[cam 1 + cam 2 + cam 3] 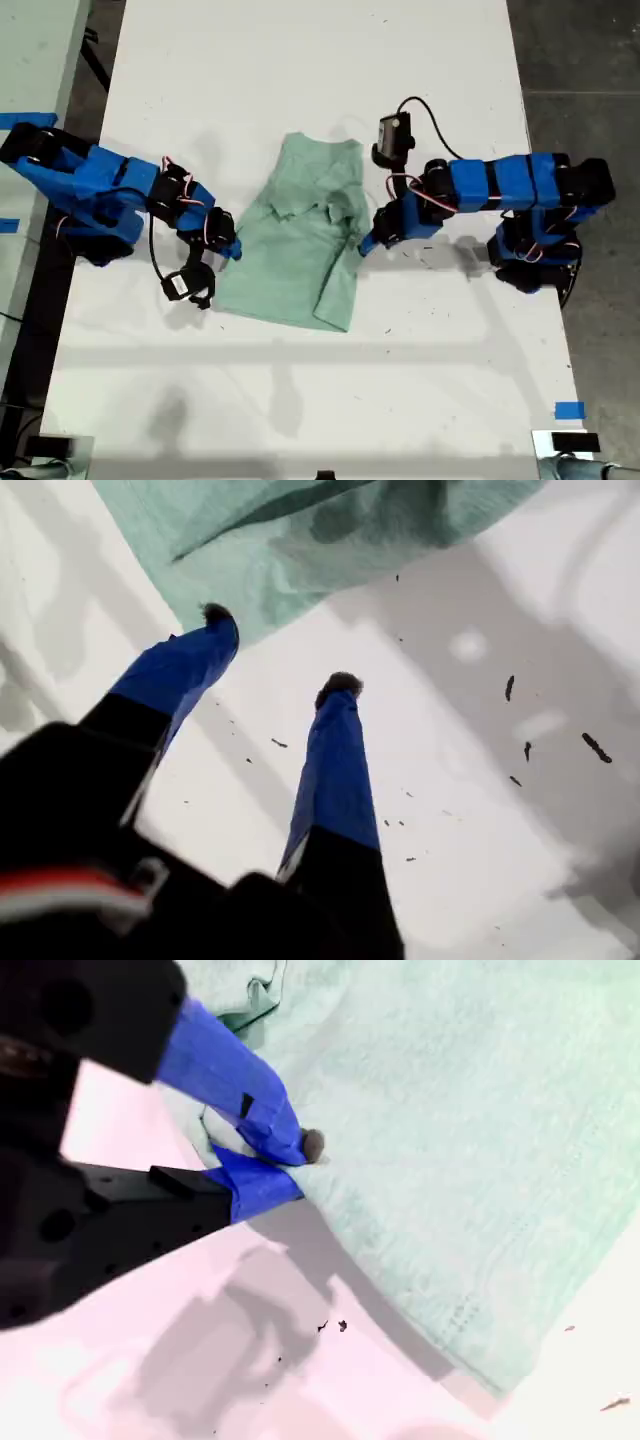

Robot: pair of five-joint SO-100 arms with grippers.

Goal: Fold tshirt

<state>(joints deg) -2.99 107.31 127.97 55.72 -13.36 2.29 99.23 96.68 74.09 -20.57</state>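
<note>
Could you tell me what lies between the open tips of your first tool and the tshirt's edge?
Only bare white table. In the first wrist view, my first tool is open and the tshirt lies just beyond.

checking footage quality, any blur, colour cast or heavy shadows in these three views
Exterior view: sharp, soft arm shadows on the white table. First wrist view: the pale mint-green cloth tshirt is blurred, with grey shadow patches. Second wrist view: pink cast on the table, dark shadow under the tshirt's edge.
</note>
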